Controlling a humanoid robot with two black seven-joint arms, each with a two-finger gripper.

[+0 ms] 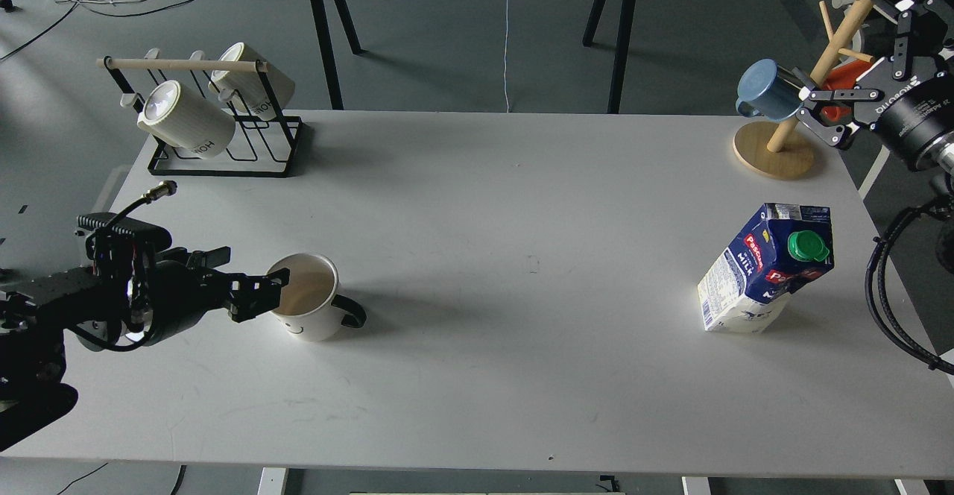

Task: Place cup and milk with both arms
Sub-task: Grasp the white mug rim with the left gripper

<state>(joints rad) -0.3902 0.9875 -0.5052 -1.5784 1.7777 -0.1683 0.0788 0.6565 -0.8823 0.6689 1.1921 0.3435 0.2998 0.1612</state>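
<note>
Centrally placed toward the near left of a long white table (477, 204), a white ceramic mug with a black handle and a beige inside (309, 303) is seen standing upright, its handle turned to the right and a small black smiley face shown on its near side. The mug's left rim is gripped by the left gripper (270, 295), one black finger being set inside the rim and the other outside against the wall, so the claw is pinched onto the mug. Behind that gripper, the black left arm (89, 294) is seen reaching in from the left edge, with a thin cable looped above it. Well apart, on the right side of the table, a dark blue and white gable-top milk carton with a green round screw cap and a red logo (768, 268) is shown upright, untouched by either arm. Farther back at the right corner, a wooden mug tree on a round base (775, 153) is placed, with a blue mug (768, 90) hung from one peg. The right gripper (818, 111) is held just beside that blue mug, its fingers spread apart and nothing clamped between them. At the far left corner, a black wire rack with a wooden rail (223, 148) is set, with two white mugs lettered "HOME" (185, 118) hung on it.
</note>
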